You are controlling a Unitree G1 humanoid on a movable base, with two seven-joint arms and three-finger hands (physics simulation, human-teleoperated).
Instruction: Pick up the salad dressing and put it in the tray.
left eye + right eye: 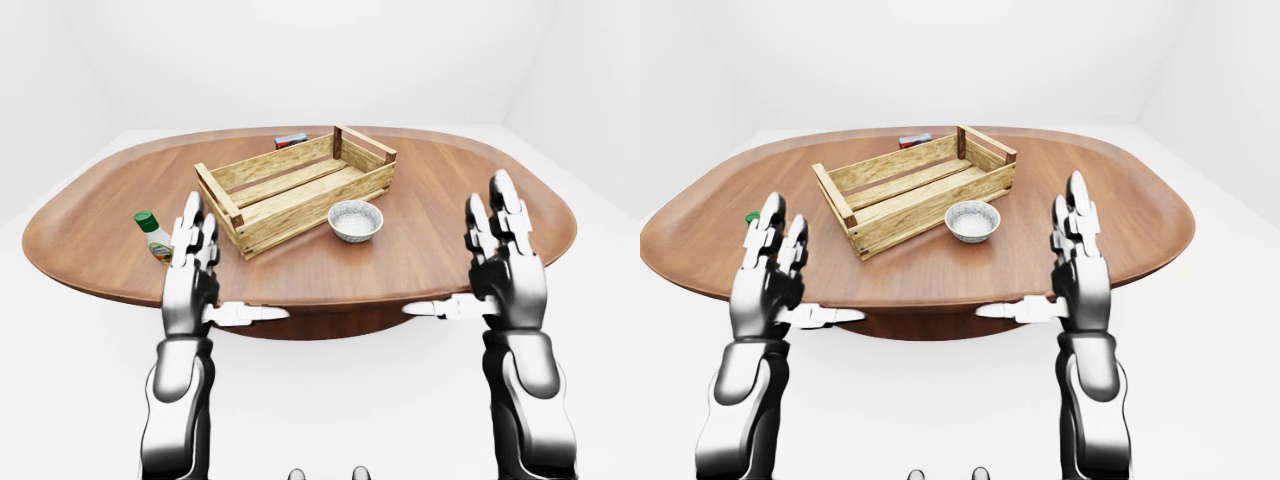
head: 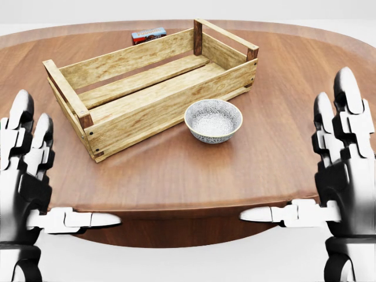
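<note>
We're at the reach stage, left hand [image 1: 190, 268] and right hand [image 1: 508, 258] both spread and empty, so next our left must cross to the salad dressing [image 1: 153, 237] left of the tray [image 1: 296, 190].

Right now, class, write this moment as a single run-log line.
left hand: open, empty | right hand: open, empty | salad dressing: upright on table, left of tray | tray: empty

Glossy silver-black arms; each robot hand [image 1: 195, 275] white-segmented, three-fingered.
</note>
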